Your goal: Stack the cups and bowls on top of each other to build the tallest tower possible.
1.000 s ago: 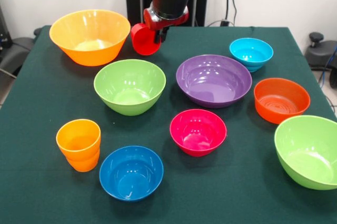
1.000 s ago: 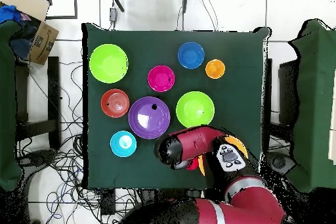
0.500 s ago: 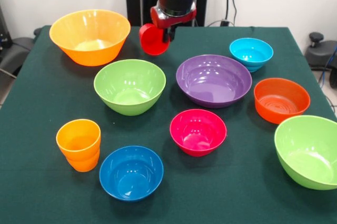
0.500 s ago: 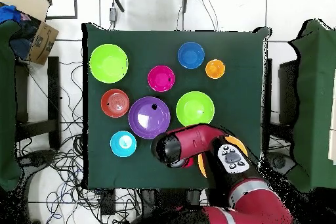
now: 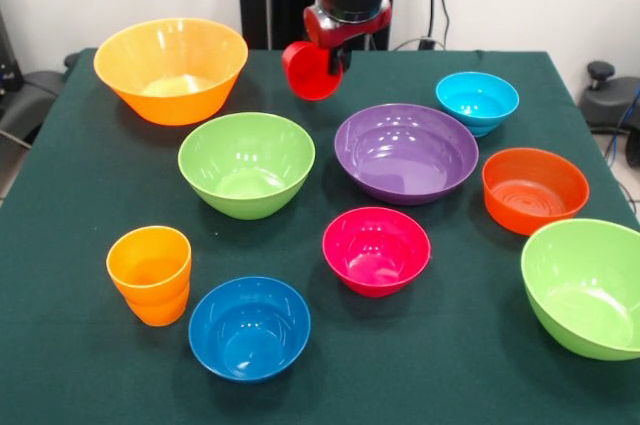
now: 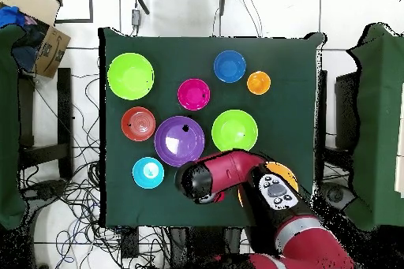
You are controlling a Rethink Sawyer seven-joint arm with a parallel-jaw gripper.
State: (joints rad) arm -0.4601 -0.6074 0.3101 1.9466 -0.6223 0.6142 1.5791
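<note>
My gripper [image 5: 334, 57] is shut on a red cup [image 5: 311, 71] and holds it tilted on its side above the far middle of the table, between the large yellow-orange bowl [image 5: 170, 70] and the purple bowl [image 5: 405, 152]. An orange cup stands at the near left. A lime green bowl [image 5: 246, 163], a pink bowl [image 5: 376, 249], a dark blue bowl [image 5: 249, 327], an orange bowl [image 5: 534, 189], a light blue bowl [image 5: 477, 101] and a second lime green bowl [image 5: 585, 285] sit apart on the cloth. In the overhead view the arm [image 6: 229, 175] hides the red cup.
The table has a dark green cloth [image 5: 80, 175]. In the overhead view a cardboard box [image 6: 43, 25] sits beyond the far left corner and cables lie on the floor around the table.
My gripper has carried the red cup to the right in the front view, away from the yellow-orange bowl and towards the purple bowl. The bowls and orange cup have not moved.
</note>
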